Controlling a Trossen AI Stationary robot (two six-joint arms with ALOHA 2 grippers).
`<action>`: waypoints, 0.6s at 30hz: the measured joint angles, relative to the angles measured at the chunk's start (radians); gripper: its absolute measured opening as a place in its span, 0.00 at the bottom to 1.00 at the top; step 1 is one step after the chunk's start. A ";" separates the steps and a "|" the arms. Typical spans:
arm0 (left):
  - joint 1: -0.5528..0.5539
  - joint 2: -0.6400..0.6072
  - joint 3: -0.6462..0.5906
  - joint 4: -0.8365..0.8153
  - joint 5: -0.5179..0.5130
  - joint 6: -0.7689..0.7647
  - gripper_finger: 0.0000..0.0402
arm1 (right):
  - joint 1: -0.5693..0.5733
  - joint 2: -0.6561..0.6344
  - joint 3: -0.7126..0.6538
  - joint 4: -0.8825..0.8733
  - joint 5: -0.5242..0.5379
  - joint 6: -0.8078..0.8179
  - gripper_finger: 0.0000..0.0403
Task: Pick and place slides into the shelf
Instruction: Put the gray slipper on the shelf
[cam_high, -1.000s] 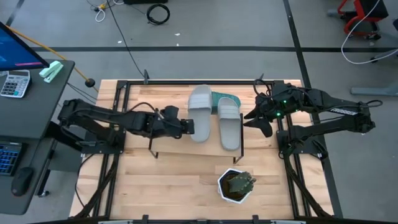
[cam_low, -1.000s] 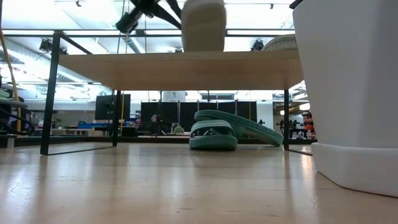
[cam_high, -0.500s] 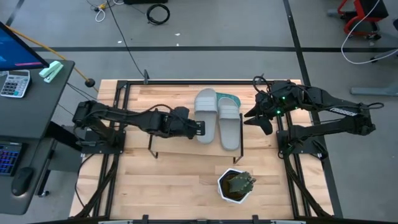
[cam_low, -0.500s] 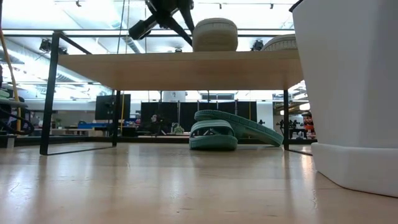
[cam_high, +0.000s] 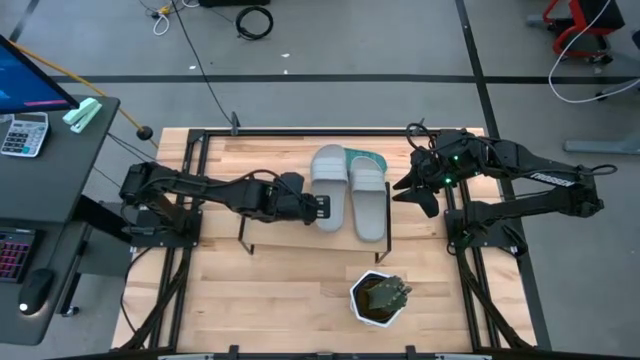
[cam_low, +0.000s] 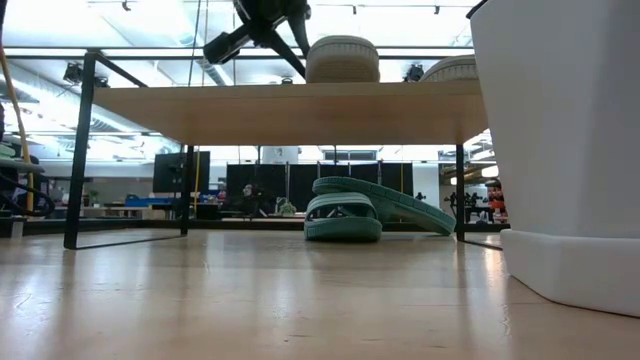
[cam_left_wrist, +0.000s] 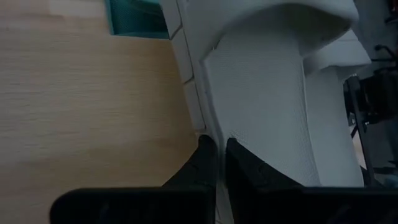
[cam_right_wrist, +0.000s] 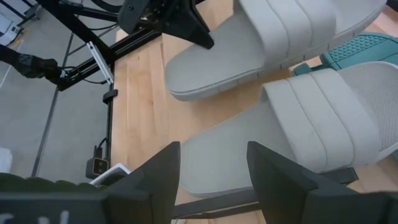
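Note:
One light grey slide (cam_high: 330, 183) lies on the shelf (cam_high: 275, 170) next to the second grey slide (cam_high: 369, 200). In the low view both show as humps on the board (cam_low: 200, 100), the first grey slide (cam_low: 342, 60) and its partner (cam_low: 452, 70). Two teal slides (cam_low: 345, 215) lie on the table under the shelf, one propped on the other; a teal edge (cam_high: 372, 160) peeks out behind the grey pair. My left gripper (cam_high: 320, 208) is shut on the first grey slide. My right gripper (cam_high: 406, 190) hovers open by the shelf's right end, touching nothing. My left gripper (cam_left_wrist: 216, 163) pinches the left rim of the grey slide's sole near its heel end (cam_left_wrist: 208, 121) between its two fingers. The fingers come slanting down from the table's left, across the slide. The slide's sole is not yet flat on the shelf board.
A white hexagonal plant pot (cam_high: 380, 298) stands near the table's near edge, right of centre, and fills the right of the low view as a white pot (cam_low: 560, 150). Bare shelf board lies left of the grey slides. Black frame rails run along the table's sides.
My left gripper moved toward the table's right and down, still shut on the grey slide. The slide went from tipped up above the board to lower and less tipped, close beside the other grey slide.

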 joint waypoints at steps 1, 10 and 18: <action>0.000 0.003 0.000 0.001 0.000 0.000 0.04 | 0.000 0.000 0.000 0.000 0.000 0.000 0.48; 0.000 0.030 -0.003 0.012 0.014 -0.009 0.04 | 0.000 0.000 0.000 0.000 0.000 0.001 0.48; -0.002 0.049 -0.003 0.012 0.027 -0.019 0.04 | 0.000 0.000 0.000 0.000 0.000 0.002 0.48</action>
